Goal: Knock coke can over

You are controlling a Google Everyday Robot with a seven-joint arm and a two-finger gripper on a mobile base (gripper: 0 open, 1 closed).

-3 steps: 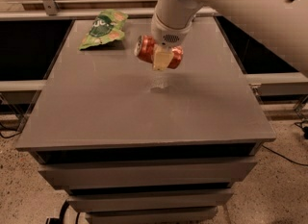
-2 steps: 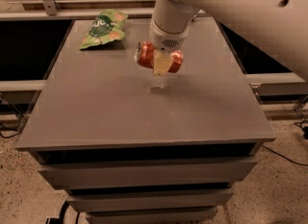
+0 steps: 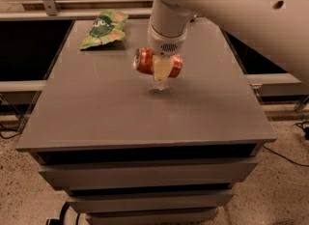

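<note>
The coke can (image 3: 143, 61) is red with a silver top and lies sideways, its top facing left. It hangs just above the middle of the grey table (image 3: 120, 118). My gripper (image 3: 161, 72) comes down from the white arm (image 3: 166, 23) and is opening around the can's middle. One pale finger (image 3: 161, 67) crosses the front of the can; the other is hidden behind it. A faint reflection shows on the tabletop right under the gripper.
A green snack bag (image 3: 103, 28) lies flat at the table's back left corner. The table stands on stacked drawer-like shelves (image 3: 145, 175). Dark gaps drop off at the left and right edges. Cables lie on the speckled floor (image 3: 285, 190).
The gripper and the sideways can have moved together a little toward the table's front and lower. The snack bag has not moved.
</note>
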